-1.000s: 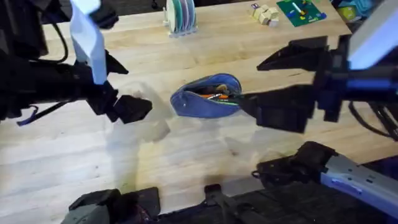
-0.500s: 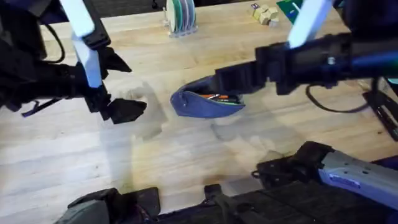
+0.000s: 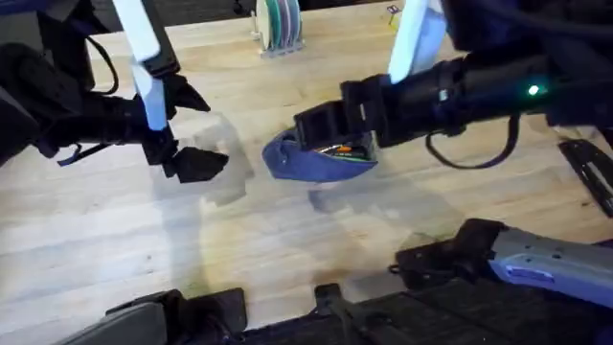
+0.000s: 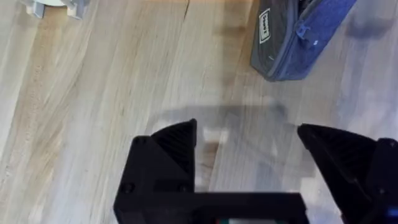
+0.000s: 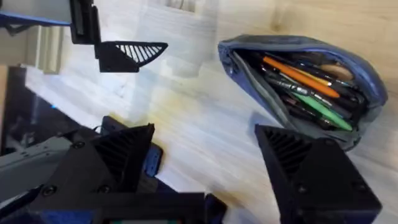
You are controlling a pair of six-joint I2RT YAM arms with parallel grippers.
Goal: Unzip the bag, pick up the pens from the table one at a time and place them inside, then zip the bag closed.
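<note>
The bag (image 3: 316, 158) lies on the counter (image 3: 287, 240) with its zipper undone and its mouth gaping. Inside it I can see the pens (image 5: 305, 84) packed together, an orange one uppermost, a green one beside it and several dark ones.

The right pincer (image 3: 321, 125) hangs right over the bag's far edge, reaching in from the right side across the middle. Its two black fingers stand wide apart with nothing between them; from the right wrist view the open pouch sits just ahead of the fingers, nearer one than the other, and bare wood fills the gap.

The left pincer (image 3: 196, 165) is off to the other side of the bag, apart from it, low over the counter. It too is spread wide and holds nothing; in the left wrist view the pale planks show between its fingers (image 4: 177, 140), and the closed end of the bag, with a small label on it, lies ahead of them and off toward one side.

Beyond both pincers, at the counter's far edge, stands a rack of coloured discs (image 3: 278, 24).
</note>
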